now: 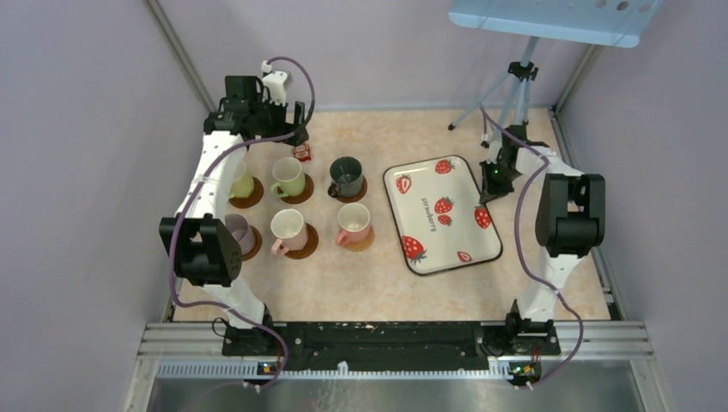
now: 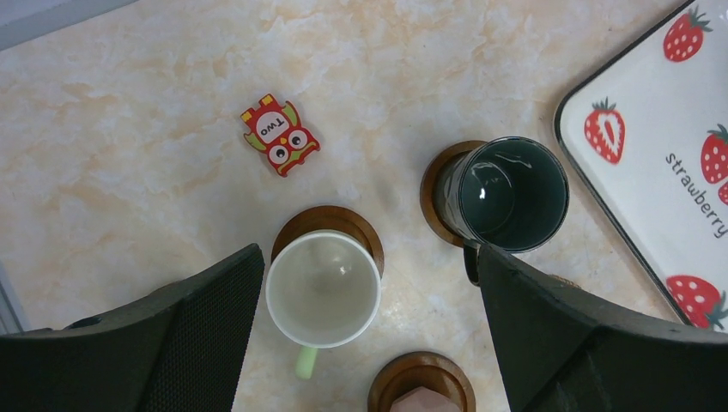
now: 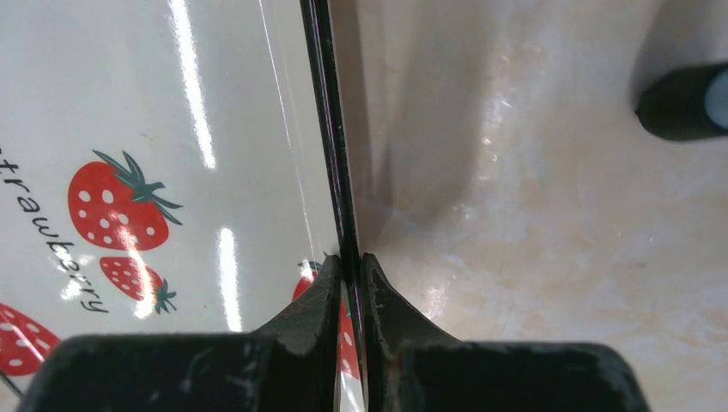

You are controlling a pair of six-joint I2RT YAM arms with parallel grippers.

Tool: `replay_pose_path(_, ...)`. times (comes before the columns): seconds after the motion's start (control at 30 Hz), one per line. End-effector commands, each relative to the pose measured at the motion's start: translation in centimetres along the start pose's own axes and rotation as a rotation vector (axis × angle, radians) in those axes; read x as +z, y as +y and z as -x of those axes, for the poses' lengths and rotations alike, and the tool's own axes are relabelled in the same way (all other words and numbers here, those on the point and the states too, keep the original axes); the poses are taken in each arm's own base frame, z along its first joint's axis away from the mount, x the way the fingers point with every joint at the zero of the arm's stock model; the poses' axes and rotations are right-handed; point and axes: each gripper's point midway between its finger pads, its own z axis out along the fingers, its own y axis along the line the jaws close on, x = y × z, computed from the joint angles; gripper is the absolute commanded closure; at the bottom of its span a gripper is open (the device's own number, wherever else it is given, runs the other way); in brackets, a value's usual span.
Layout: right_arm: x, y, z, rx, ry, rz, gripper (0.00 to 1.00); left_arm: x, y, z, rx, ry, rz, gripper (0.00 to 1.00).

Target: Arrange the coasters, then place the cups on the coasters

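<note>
Several cups stand on brown coasters in two rows at the left: a yellow-green cup (image 1: 288,176), a dark green cup (image 1: 347,176), a cream-white cup (image 1: 288,227), a pink cup (image 1: 354,221) and a purple cup (image 1: 237,232). Another pale cup (image 1: 243,184) is partly hidden by my left arm. My left gripper (image 2: 369,257) hangs open above the yellow-green cup (image 2: 323,290) on its coaster (image 2: 326,221), touching nothing. The dark green cup (image 2: 512,193) sits to its right. My right gripper (image 3: 350,262) is shut on the black rim of the strawberry tray (image 3: 172,129).
The strawberry tray (image 1: 442,215) lies right of the cups and holds nothing. A small red packet (image 2: 280,135) lies behind the cups. A tripod (image 1: 515,86) stands at the back right, one foot (image 3: 682,103) near the right gripper. Walls close in both sides.
</note>
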Motion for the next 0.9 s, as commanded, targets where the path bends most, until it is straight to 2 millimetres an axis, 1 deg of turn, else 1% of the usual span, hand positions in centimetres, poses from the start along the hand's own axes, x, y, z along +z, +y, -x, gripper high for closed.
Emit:
replay_pose_path(0.0,0.2,-1.4,-2.5,0.345,0.061,-0.071,1.00,-1.7,-0.3,2.4,0.030,-0.091,0.010,0.01)
replay_pose_path(0.1,0.5,-0.1,-2.4,0.381,0.052,-0.046,1.00,-1.6,-0.4,2.5,0.027,-0.094,0.006,0.01)
replay_pose_path(0.23,0.8,0.5,-2.7,0.394,0.033,-0.051,1.00,-1.8,-0.3,2.4,0.028,-0.093,0.018,0.01)
replay_pose_path(0.37,1.1,1.2,-2.6,0.356,0.034,-0.015,1.00,-2.1,-0.2,2.0,0.039,-0.092,0.027,0.01)
replay_pose_path(0.57,0.7,1.1,-2.6,0.270,0.028,-0.016,1.00,-2.1,-0.2,1.9,0.042,-0.091,0.028,0.01)
replay_pose_path(0.7,0.3,1.0,-3.6,0.207,0.055,-0.012,1.00,-2.0,-0.3,1.9,0.040,-0.090,0.025,0.01)
replay_pose_path(0.77,0.0,0.9,-4.2,0.208,0.067,-0.014,1.00,-2.0,-0.3,1.9,0.039,-0.090,0.025,0.01)
replay_pose_path(0.87,-0.1,0.4,-4.7,0.184,0.073,-0.014,1.00,-2.1,-0.3,2.0,0.041,-0.094,0.023,0.01)
